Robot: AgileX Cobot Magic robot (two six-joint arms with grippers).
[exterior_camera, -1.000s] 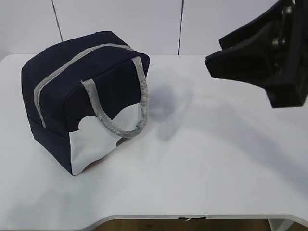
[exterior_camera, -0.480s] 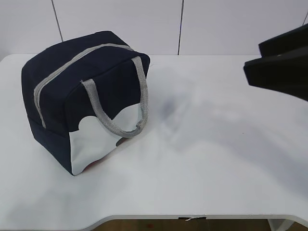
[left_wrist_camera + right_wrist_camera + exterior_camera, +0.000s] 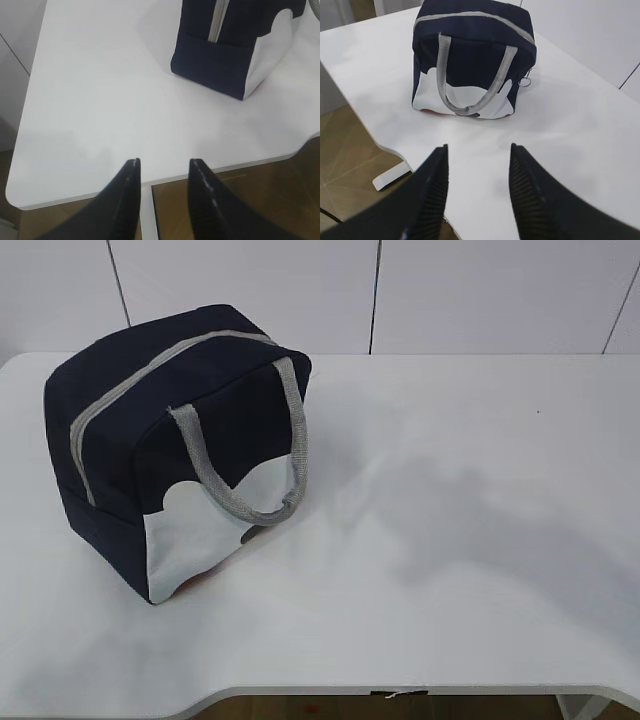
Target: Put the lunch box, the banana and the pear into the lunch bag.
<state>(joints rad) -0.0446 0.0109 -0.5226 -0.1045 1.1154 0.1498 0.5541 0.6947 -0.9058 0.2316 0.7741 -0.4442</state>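
The navy lunch bag (image 3: 170, 440) stands on the left of the white table (image 3: 450, 540), its grey zipper shut and its grey handles hanging over the white front panel. It also shows in the left wrist view (image 3: 235, 45) and the right wrist view (image 3: 470, 55). The lunch box, banana and pear are out of view. My left gripper (image 3: 163, 162) is open and empty above the table's front left edge. My right gripper (image 3: 478, 148) is open and empty, above the table's edge and well away from the bag. Neither gripper shows in the exterior view.
A white panelled wall (image 3: 400, 290) runs behind the table. Brown floor (image 3: 240, 200) lies below the table's front edge, and it shows beside the table in the right wrist view (image 3: 350, 150). A small ring pull (image 3: 526, 82) hangs at the bag's far end.
My right arm has drawn back to the right and left the exterior view. The bag has not moved.
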